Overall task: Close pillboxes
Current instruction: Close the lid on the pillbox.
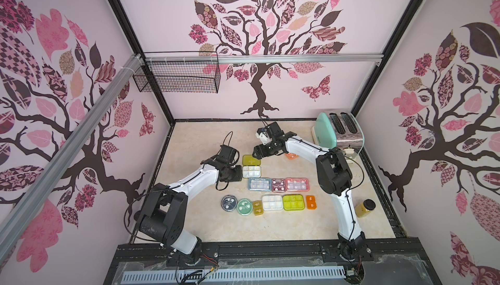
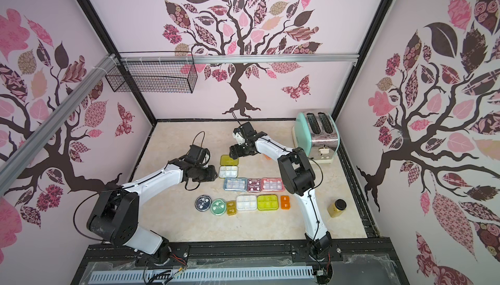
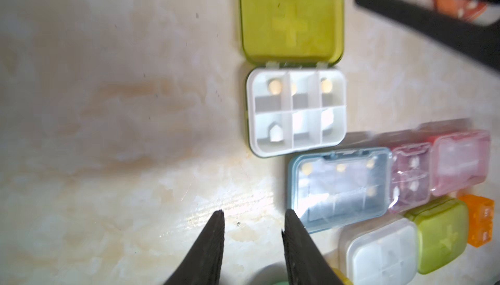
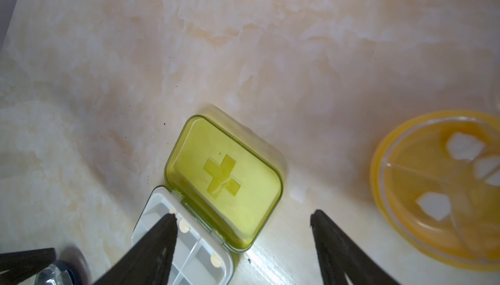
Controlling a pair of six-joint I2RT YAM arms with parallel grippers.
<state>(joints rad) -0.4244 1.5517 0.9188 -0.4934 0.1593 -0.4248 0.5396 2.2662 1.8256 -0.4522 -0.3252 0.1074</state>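
Only one pillbox lay plainly open: the lime case (image 1: 251, 166) at the far end of the cluster on the desk (image 1: 194, 140). Its green lid (image 3: 290, 18) was folded flat back from the white six-cell tray (image 3: 296, 111), with pills showing. The others sat shut in two rows nearer the robot: the blue case (image 1: 259, 184), maroon case (image 1: 278, 184) and pink case (image 1: 297, 184); then navy, green, amber, white, lime and orange. An orange round case (image 4: 433, 189) lay apart by the right arm; we could not tell whether it was shut.

The right fingers (image 4: 159, 243) stood wide apart and empty, one tip over the tray by the hinge, the other over bare desk past the lid's side. We judged them spread to catch the lid and fold it over. The left fingers (image 3: 208, 248) were parted by a moderate gap, clamped on nothing, over bare desk just beside the blue case, perhaps placed to brace the tray.

We could read no writing. The lid bore only a raised cross; any mark on the toaster (image 1: 341, 132) was too small.
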